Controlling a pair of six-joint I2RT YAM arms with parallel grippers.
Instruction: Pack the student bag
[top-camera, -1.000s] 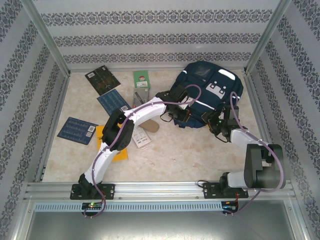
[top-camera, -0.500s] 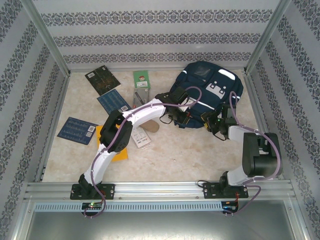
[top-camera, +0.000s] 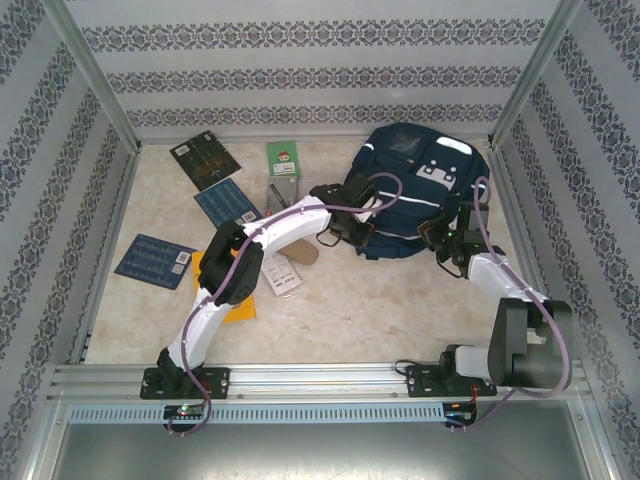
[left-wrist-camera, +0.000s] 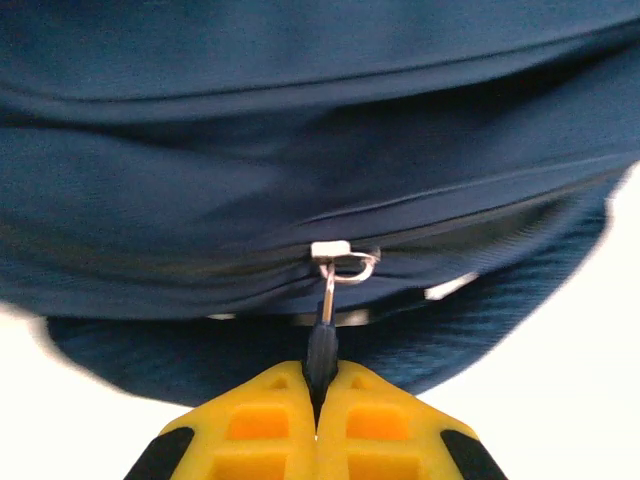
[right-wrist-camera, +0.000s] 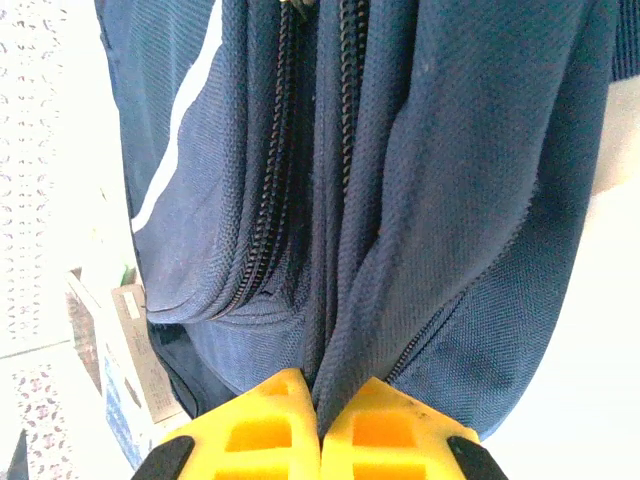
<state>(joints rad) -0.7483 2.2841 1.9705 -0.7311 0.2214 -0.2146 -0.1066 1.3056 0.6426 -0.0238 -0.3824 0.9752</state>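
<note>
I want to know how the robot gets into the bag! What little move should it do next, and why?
Probably the left gripper should slide the zipper pull along the zip. It is shut on that pull, and the right gripper is shut on a fold of the student bag, which should hold the fabric steady while the zip runs.

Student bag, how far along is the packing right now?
Done: little; no item visibly packed. In hand: the left gripper is shut on the zipper pull, the right gripper pinches a fold of the student bag. Left: the blue booklets, green card and yellow envelope lie on the table, unpacked.
</note>
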